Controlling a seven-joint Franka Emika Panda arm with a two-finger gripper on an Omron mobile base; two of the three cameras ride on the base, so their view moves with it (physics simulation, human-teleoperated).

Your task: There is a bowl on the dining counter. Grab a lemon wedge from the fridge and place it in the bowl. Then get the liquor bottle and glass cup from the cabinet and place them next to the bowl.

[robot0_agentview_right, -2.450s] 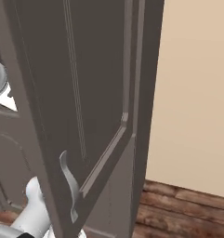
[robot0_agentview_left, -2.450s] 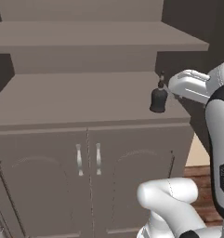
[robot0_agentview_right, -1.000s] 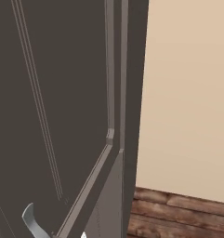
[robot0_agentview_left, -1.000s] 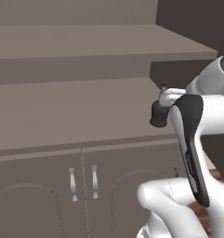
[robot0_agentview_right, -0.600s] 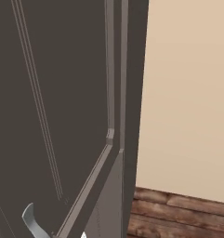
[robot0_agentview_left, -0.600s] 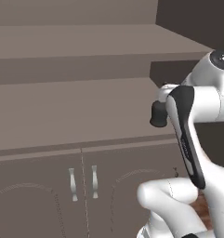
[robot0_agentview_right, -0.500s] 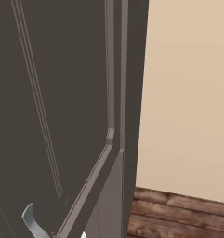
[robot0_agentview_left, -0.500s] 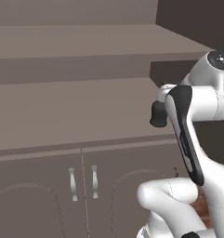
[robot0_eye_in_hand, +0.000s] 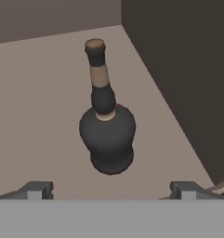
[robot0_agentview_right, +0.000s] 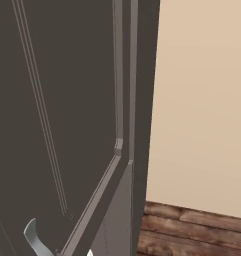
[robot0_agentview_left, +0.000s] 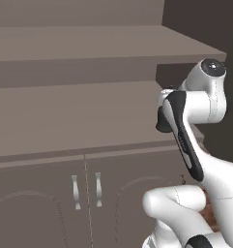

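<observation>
The liquor bottle [robot0_eye_in_hand: 107, 137], dark with a rounded body, a tan band on its narrow neck and a cork top, stands upright on a cabinet shelf [robot0_eye_in_hand: 34, 116] close to the cabinet's dark side wall. My gripper [robot0_eye_in_hand: 111, 191] is open just short of it. Its two fingertips [robot0_eye_in_hand: 37, 189] stand wide apart on either side of the bottle's base, touching nothing. In the left base view the bottle's dark body [robot0_agentview_left: 160, 122] peeks out from behind my arm at the right end of the taupe cabinet [robot0_agentview_left: 79, 111].
Below the shelf are two shut arch-panelled doors with slim silver handles [robot0_agentview_left: 87, 190]. In the right base view an open cabinet door [robot0_agentview_right: 67, 125] stands very close, its handle [robot0_agentview_right: 34, 239] low down. Beyond it are a beige wall and wooden floor [robot0_agentview_right: 192, 230].
My arm's upper links have swung slightly down and to the left in the left base view. The bottle has stayed where it was and the jaws have stayed open.
</observation>
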